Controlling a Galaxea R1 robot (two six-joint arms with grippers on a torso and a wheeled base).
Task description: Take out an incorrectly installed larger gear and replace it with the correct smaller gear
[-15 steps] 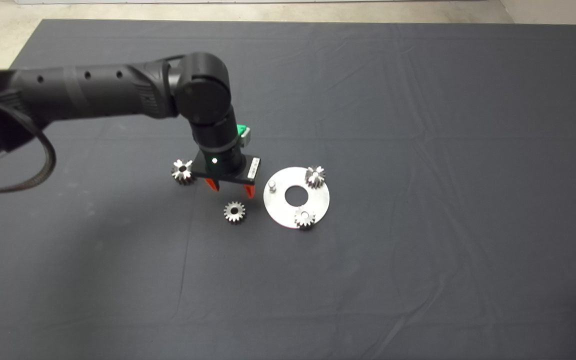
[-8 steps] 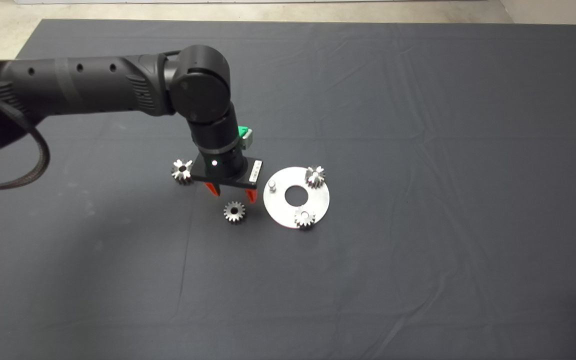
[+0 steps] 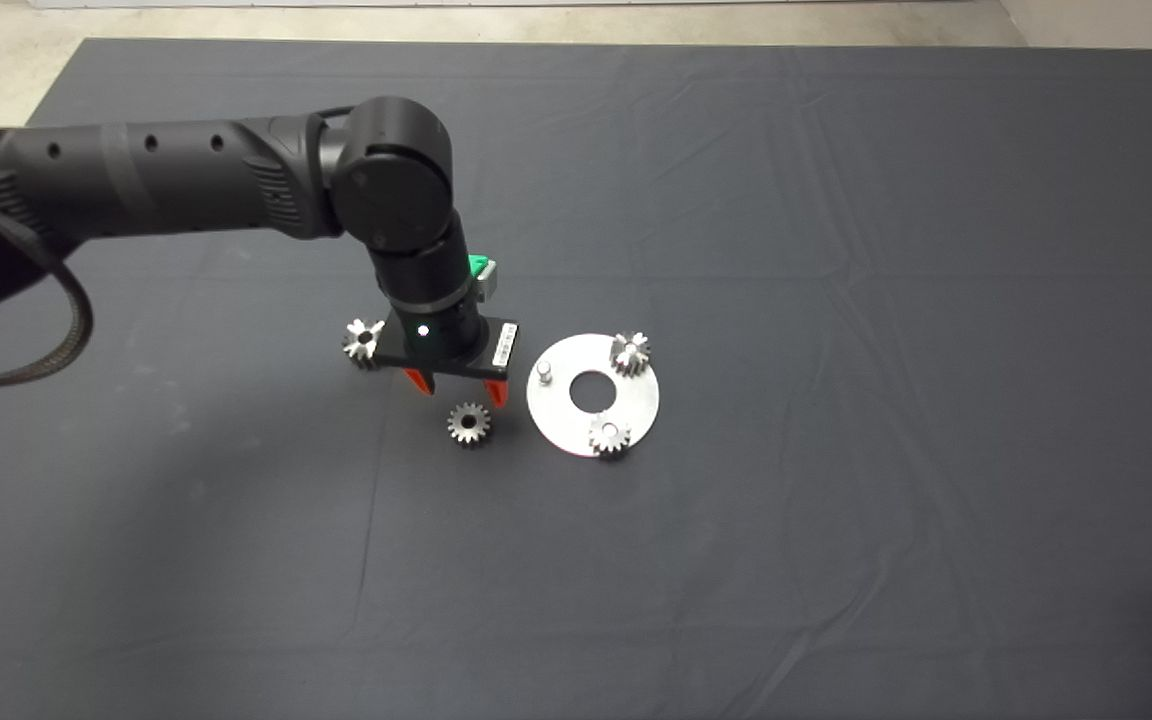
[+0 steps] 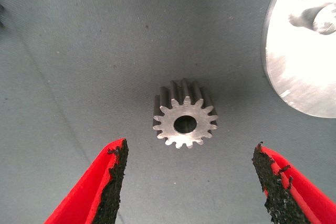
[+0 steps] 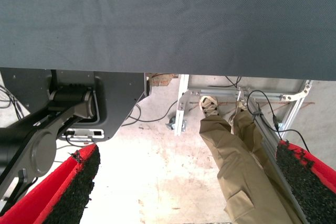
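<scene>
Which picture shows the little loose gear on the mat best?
The left wrist view shows the smaller gear best: it fills the middle, with its fine teeth and centre hole clear, ahead of the open left gripper. The head view shows the same gear only tiny, beside the round plate. The right wrist view misses it entirely.

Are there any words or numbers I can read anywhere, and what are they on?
White label on the left hand: has print, but too small to read.
Gears, round metal plate, mat: no words, numbers or signs show.
</scene>
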